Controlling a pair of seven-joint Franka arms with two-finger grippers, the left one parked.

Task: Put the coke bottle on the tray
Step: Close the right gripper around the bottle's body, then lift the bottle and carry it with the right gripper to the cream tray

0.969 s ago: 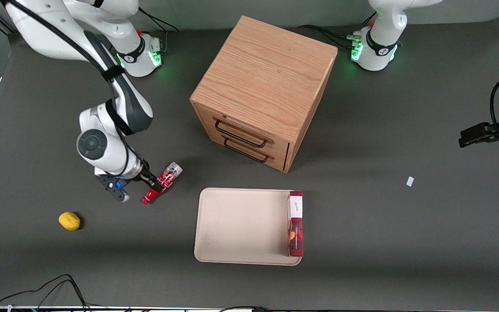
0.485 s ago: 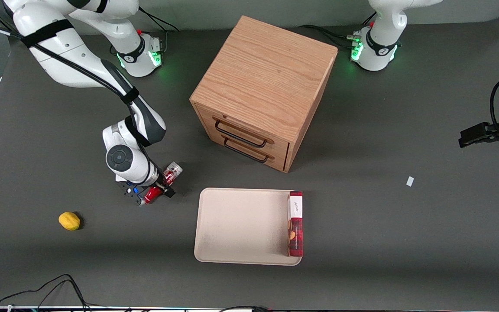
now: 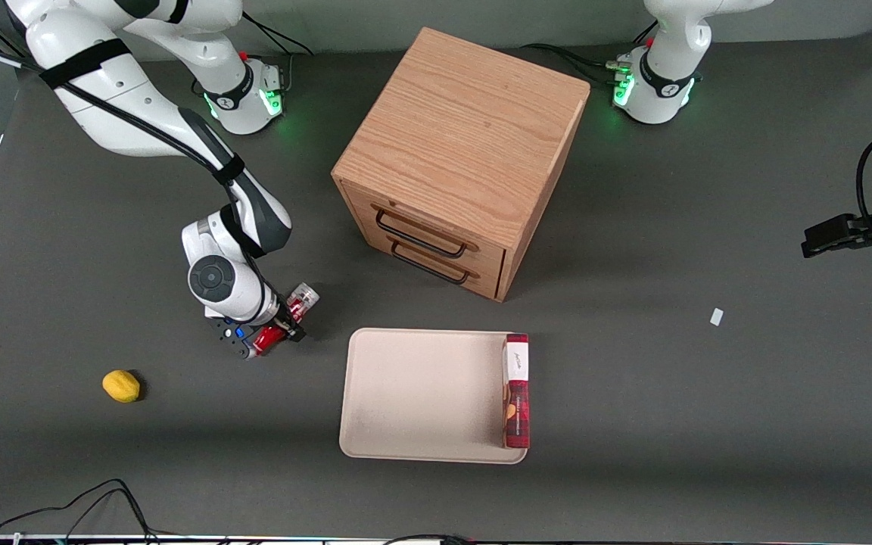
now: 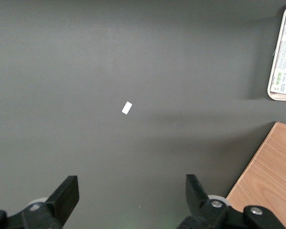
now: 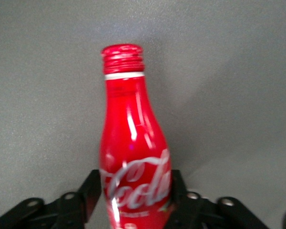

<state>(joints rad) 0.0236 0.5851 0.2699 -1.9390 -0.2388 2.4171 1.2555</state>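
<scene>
The small slim red coke bottle with white script (image 5: 133,162) lies on its side on the dark grey counter (image 3: 633,393), near the working arm's end of the large flat beige tray (image 3: 421,393) but apart from it. The black two-finger gripper (image 3: 278,331) sits low over the bottle, its fingers (image 5: 94,188) pressed against the body on both sides, clamped across the label, likely because that is the widest, firmest place to hold for the lift
</scene>
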